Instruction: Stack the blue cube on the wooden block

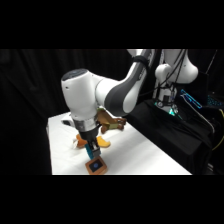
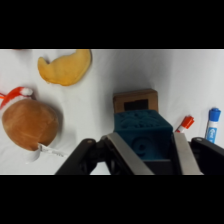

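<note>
Over the white table the gripper hangs low with its jaws pinching the blue cube between the two fingers, the cube lying just over the near edge of the wooden block, whose dark-marked top shows beyond it.

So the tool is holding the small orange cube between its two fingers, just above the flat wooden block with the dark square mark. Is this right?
Not quite: the cube is the wrong colour. In the wrist view the tool is shut on a small teal-blue cube, not an orange one. The rest holds: the cube sits just above the flat tan wooden block with the dark square mark.
</note>
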### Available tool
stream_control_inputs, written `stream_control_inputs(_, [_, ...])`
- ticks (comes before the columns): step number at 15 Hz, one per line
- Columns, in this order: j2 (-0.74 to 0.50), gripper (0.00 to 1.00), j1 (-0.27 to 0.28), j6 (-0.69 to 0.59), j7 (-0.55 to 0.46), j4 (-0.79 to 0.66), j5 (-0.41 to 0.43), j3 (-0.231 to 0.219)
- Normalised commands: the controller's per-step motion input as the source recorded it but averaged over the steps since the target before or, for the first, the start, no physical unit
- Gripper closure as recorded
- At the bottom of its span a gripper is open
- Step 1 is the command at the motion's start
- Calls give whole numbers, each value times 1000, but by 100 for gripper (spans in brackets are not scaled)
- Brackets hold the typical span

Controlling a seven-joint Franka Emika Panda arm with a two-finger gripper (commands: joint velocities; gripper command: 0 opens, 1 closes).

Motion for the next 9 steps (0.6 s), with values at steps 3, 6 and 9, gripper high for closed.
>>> stream_control_inputs(3, [230, 74, -62, 71, -123, 269, 127, 83])
stream_control_inputs(6, [208, 74, -63, 82, -125, 219, 118, 68])
stream_control_inputs(9, [154, 74, -57, 106, -111, 154, 123, 67])
